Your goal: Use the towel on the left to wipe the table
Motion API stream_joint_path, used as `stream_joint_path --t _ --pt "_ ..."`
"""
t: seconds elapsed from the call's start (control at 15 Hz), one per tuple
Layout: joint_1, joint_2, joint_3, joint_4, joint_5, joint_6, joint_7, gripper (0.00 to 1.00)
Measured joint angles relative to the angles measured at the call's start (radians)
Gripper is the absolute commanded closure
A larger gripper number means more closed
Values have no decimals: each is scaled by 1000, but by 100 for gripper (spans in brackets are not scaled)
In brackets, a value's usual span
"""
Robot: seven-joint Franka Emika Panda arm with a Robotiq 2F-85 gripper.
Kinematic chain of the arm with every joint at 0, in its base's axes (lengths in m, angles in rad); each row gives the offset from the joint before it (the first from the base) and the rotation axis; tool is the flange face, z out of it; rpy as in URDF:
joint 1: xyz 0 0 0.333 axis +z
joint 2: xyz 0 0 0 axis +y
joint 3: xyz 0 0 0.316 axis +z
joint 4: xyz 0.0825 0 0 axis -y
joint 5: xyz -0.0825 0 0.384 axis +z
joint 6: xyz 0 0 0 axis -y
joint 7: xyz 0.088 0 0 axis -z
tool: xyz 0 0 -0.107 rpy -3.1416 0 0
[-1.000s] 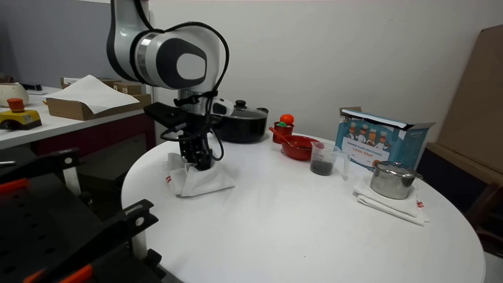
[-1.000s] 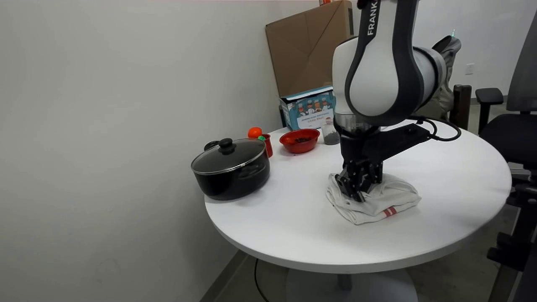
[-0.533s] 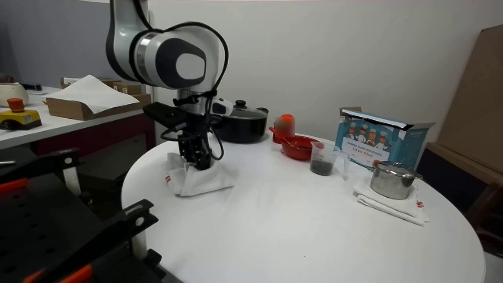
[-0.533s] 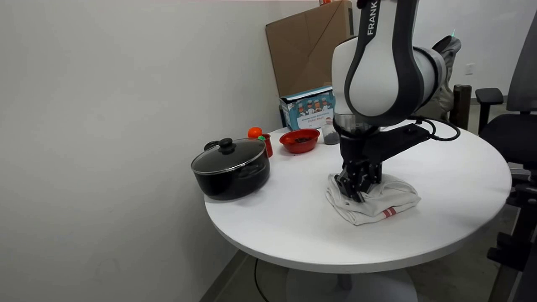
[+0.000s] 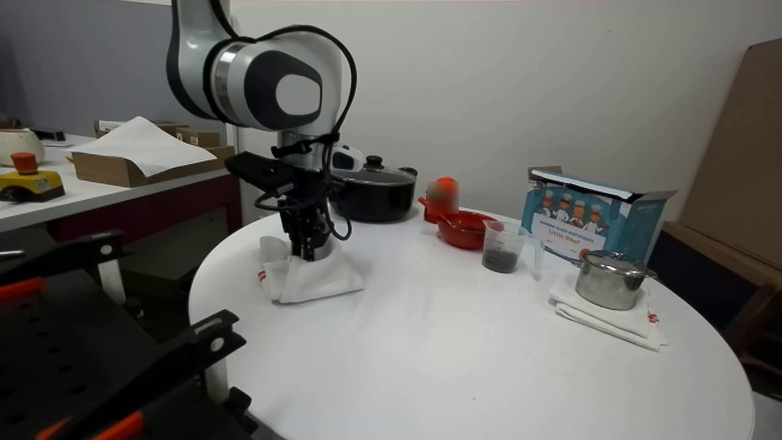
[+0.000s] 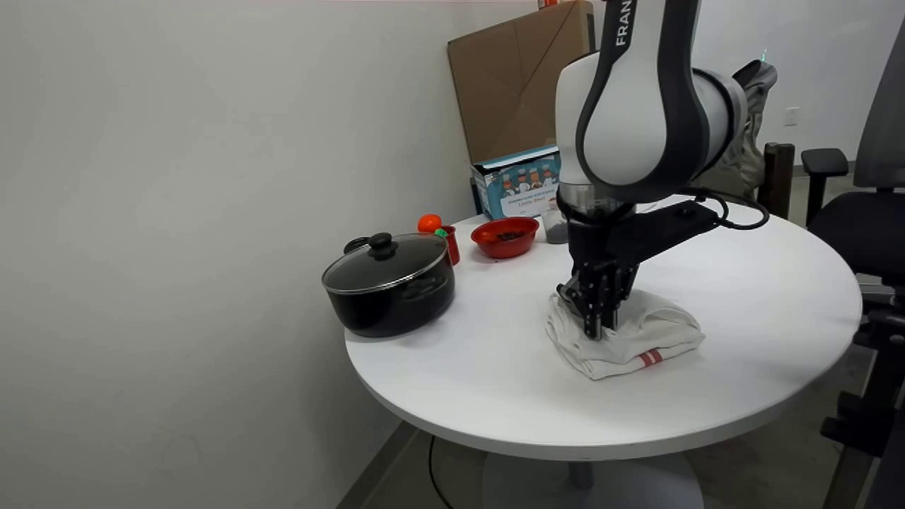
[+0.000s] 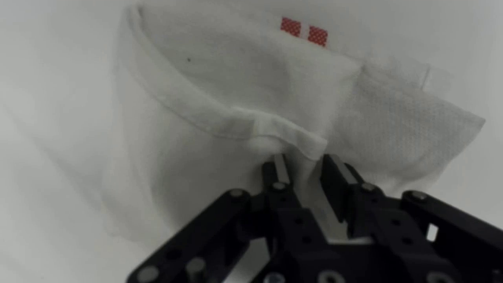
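Observation:
The left towel point(image 5: 314, 284), white with small red stripes, lies folded and rumpled on the white round table point(image 5: 458, 354). It also shows in an exterior view point(image 6: 657, 329) and in the wrist view point(image 7: 196, 169). My gripper point(image 5: 308, 253) points down into the towel, with its fingertips at the cloth. In an exterior view the gripper point(image 6: 605, 331) stands over the towel's middle. In the wrist view the gripper point(image 7: 303, 156) has its fingers part-way together, with a ridge of cloth between them. Whether the pads press on the cloth I cannot tell.
A black lidded pot point(image 5: 376, 198) stands behind the arm. A red bowl point(image 5: 464, 232), a measuring cup point(image 5: 501, 253) and a blue box point(image 5: 568, 223) stand along the back. A steel pot point(image 5: 611, 284) sits on another folded towel point(image 5: 611, 325). A wall is behind the table.
The fingers have moved apart over the towel. The arm has risen slightly. The towel has shifted very slightly.

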Motion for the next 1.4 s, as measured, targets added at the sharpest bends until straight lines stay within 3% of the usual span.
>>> stream_joint_path --t 0.4,0.93,1.4 --pt "0 -4 0 -1 0 0 -13 98" --pt "10 -4 18 -13 0 0 -22 92" --pt "117 -4 88 -46 0 1 -19 92"
